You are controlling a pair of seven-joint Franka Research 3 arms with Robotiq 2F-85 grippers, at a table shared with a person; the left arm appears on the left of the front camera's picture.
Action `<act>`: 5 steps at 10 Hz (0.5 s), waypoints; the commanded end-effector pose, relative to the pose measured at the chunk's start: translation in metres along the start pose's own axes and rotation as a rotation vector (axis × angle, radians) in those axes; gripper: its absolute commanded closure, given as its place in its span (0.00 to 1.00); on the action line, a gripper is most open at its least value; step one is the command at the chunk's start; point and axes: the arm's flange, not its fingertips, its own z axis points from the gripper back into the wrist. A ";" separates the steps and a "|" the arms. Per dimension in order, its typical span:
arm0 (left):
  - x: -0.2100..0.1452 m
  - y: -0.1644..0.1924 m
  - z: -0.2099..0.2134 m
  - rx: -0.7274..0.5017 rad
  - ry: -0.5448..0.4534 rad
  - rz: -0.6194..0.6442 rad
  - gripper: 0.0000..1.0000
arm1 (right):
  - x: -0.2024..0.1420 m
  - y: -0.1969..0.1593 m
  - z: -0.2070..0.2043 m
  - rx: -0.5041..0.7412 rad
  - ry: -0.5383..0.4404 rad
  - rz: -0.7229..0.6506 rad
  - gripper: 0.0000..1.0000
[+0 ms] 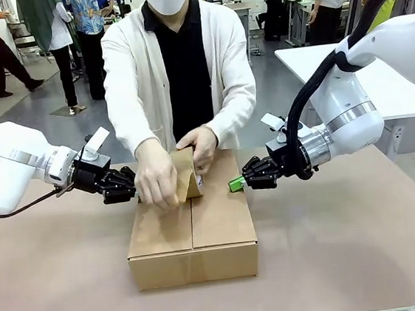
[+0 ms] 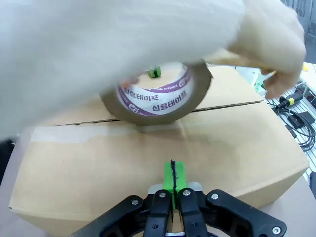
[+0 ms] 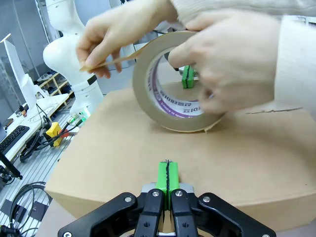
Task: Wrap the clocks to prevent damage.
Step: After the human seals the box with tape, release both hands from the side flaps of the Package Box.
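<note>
Two tools of mine, left gripper (image 1: 127, 186) and right gripper (image 1: 236, 184), both pinched shut on nothing, flank the cardboard box (image 1: 222, 221) at mid-tabletop (image 1: 350, 244). A person's hands (image 1: 155, 177) hold a tape roll (image 1: 187, 174) on its closed flaps. I judge the clocks are packed inside, and only sealing remains.
</note>
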 end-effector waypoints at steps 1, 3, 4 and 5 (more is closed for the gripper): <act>-0.004 0.000 -0.003 0.010 0.000 0.004 1.00 | -0.002 0.000 -0.002 -0.005 0.005 0.000 0.99; -0.004 0.000 -0.003 0.010 0.000 0.004 1.00 | -0.002 0.000 -0.002 -0.005 0.005 0.000 0.99; -0.004 0.000 -0.003 0.010 0.000 0.004 1.00 | -0.002 0.000 -0.002 -0.005 0.005 0.000 0.99; -0.004 0.000 -0.003 0.010 0.000 0.004 1.00 | -0.002 0.000 -0.002 -0.005 0.005 0.000 0.99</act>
